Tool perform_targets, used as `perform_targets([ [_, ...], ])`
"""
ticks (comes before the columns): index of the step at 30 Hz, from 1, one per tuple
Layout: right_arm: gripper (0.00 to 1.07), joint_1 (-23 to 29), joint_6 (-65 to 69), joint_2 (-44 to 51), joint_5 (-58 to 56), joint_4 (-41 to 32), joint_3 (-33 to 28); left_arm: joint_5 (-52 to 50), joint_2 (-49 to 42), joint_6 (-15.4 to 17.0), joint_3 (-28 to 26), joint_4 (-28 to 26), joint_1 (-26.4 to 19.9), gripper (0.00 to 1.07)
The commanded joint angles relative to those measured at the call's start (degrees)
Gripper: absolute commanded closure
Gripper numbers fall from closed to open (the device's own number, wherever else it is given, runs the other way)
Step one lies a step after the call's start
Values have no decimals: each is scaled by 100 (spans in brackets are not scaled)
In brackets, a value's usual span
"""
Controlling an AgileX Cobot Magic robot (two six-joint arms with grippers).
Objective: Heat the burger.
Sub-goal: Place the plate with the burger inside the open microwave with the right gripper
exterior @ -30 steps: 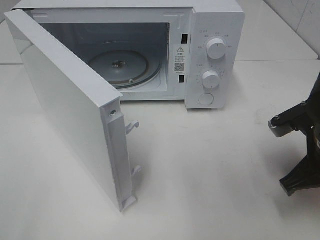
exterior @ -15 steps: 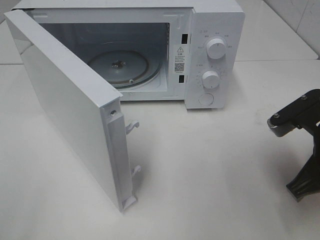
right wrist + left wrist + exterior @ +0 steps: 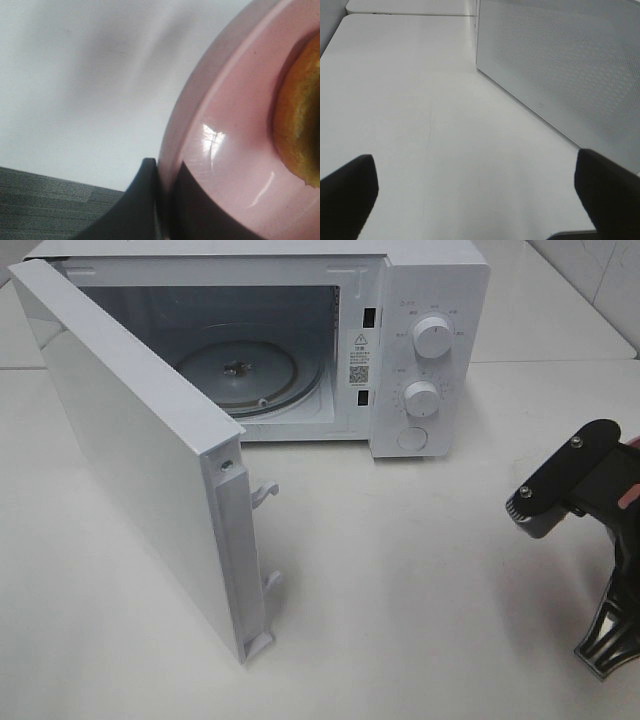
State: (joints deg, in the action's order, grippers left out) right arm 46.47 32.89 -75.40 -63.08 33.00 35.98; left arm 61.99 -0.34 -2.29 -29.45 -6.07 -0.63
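The burger sits on the pink plate, with only its bun edge showing. The right gripper pinches the plate's rim. The left gripper is spread wide and empty, beside the open microwave door.

The left tool, its two black fingers spread wide apart, hangs above a plain white surface near a white, dotted-mesh microwave door.
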Motion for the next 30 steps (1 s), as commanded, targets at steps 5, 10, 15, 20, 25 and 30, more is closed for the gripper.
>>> perform_targets([
  [5, 107, 516, -229, 92, -281, 304, -46, -80, -92, 34, -6, -11, 11, 6],
  [10, 107, 911, -378, 92, -258, 321, -46, -80, -92, 34, -6, -11, 11, 6],
  [15, 107, 1192, -596, 92, -132, 344, -46, -80, -92, 34, -6, -11, 11, 6],
  [20, 107, 1209, -911, 92, 115, 395, -46, -80, -92, 34, -6, -11, 11, 6],
  [25, 107, 1209, -1301, 97, 435, 596, -46, -80, -92, 34, -6, -11, 11, 6],
  [30, 107, 1209, -1805, 132, 802, 653, -46, -80, -92, 34, -6, -11, 11, 6],
])
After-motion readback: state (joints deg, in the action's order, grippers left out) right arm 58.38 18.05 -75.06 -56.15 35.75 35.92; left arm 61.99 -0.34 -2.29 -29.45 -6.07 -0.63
